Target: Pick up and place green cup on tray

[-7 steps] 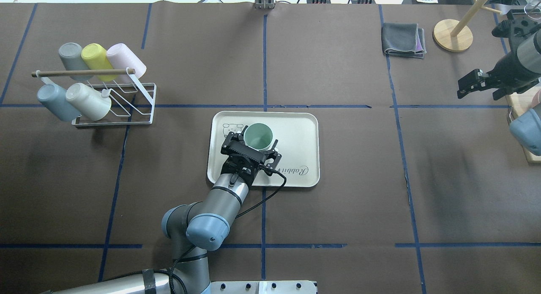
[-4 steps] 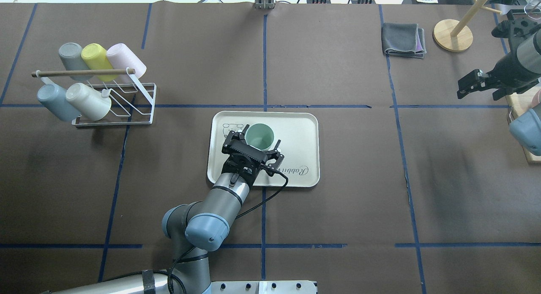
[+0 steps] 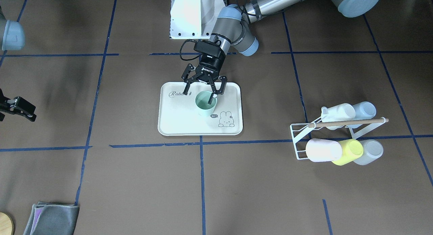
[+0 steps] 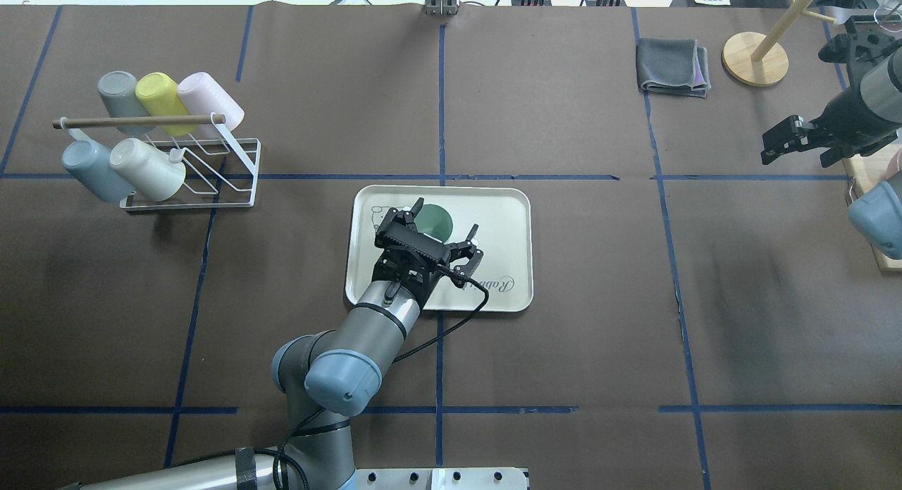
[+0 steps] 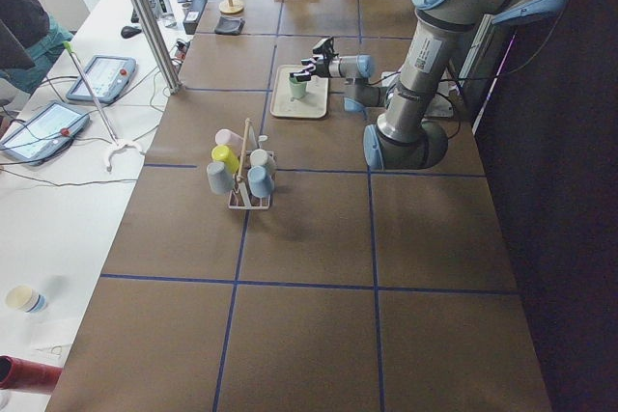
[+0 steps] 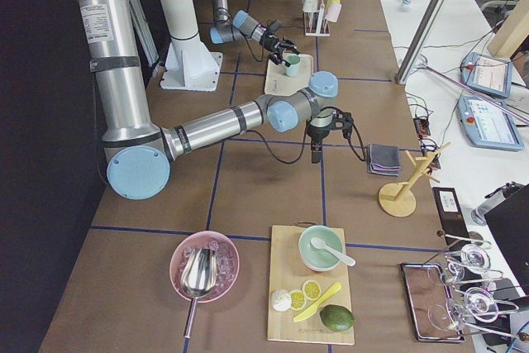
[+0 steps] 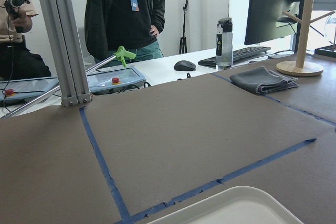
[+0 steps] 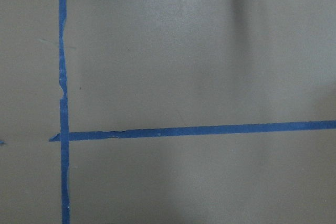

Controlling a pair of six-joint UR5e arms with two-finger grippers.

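As the green cup (image 4: pixel 438 222) stays put, left end effector (image 4: pixel 447 216) spreads wider.

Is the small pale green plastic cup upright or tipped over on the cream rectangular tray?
Upright. The pale green plastic cup shows its round open mouth facing up, base on the cream tray.

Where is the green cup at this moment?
In the front-facing view the green cup stands upright near the middle of the tray, beside the bunny drawing, with the open left gripper over it.
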